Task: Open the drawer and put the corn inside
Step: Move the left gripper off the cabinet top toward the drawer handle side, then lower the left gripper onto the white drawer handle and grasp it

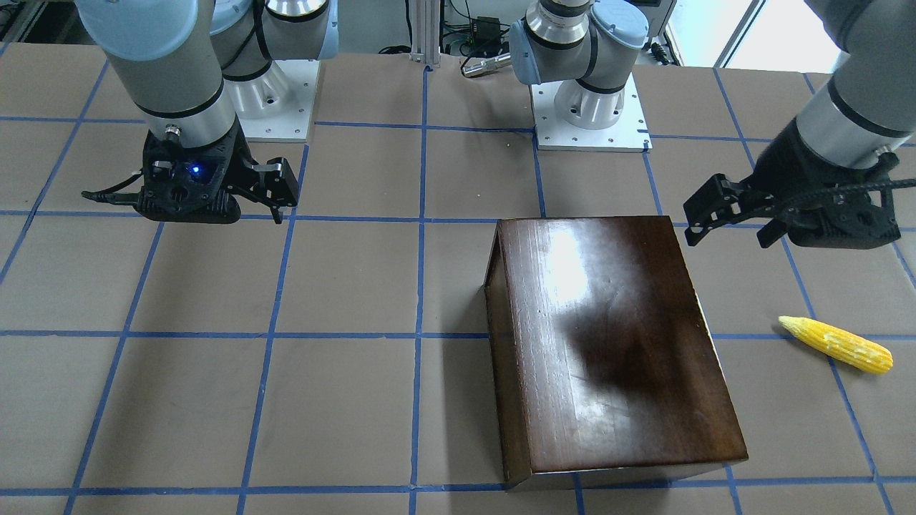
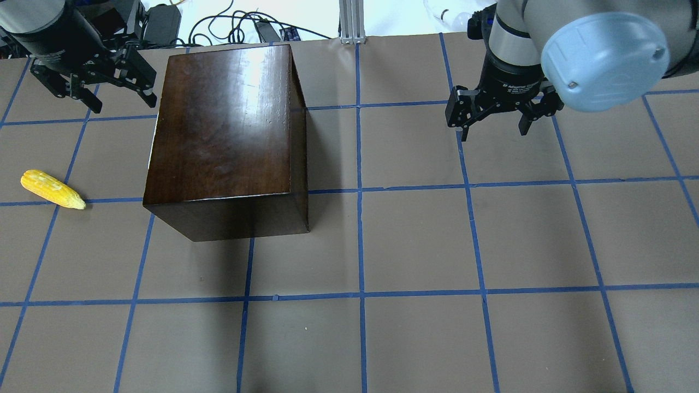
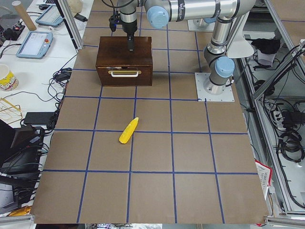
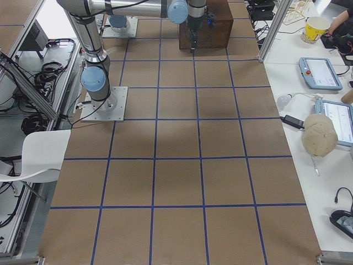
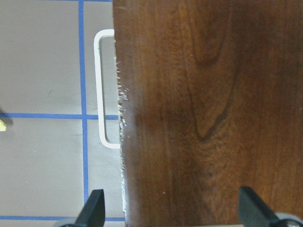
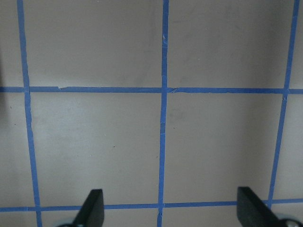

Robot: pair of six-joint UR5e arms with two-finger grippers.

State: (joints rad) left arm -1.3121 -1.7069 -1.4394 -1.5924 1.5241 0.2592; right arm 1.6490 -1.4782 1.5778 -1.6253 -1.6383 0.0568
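The glossy dark brown box (image 2: 224, 125) stands on the table, and it also shows in the front view (image 1: 608, 336). Its drawer (image 3: 125, 74) is shut; its white handle (image 5: 102, 90) sticks out from the front. The yellow corn (image 2: 53, 189) lies on the table to the left of the box, apart from it, and it also shows in the front view (image 1: 837, 345). My left gripper (image 2: 117, 95) is open and empty, above the box's drawer-side edge (image 5: 173, 210). My right gripper (image 2: 494, 126) is open and empty over bare table, far from the box (image 6: 173, 208).
The brown table top (image 2: 415, 245) carries a grid of blue tape lines. The two arm bases (image 1: 590, 107) stand at the robot's side. Cables and gear lie beyond the far edge (image 2: 235, 27).
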